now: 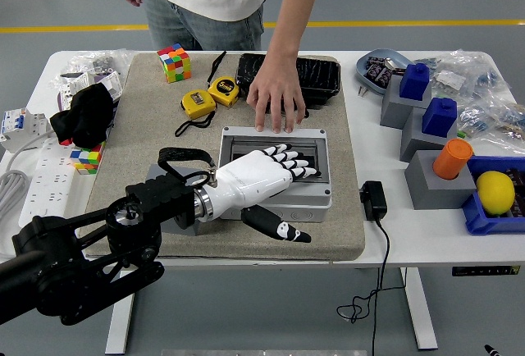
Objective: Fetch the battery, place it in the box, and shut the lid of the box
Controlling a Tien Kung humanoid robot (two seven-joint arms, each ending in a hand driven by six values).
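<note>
The grey box (318, 198) sits on the tan mat (148, 143) in mid-table. Its clear lid (315, 149) lies flat down on the box. My left hand (289, 189), white with black fingertips, lies palm down on the lid with fingers spread; the thumb points out over the box's front. It holds nothing. A person's hand (277, 98) rests at the box's far edge, fingertips by the lid's hinge side. No battery is in view. My right arm is out of view.
A black tray (321, 77), two yellow tape measures (198, 103) and a Rubik's cube (175, 62) lie behind the box. A power adapter (373, 200) lies right of it. Grey blocks (431, 184) and a lemon (495, 192) stand far right; black cloth (82, 114) left.
</note>
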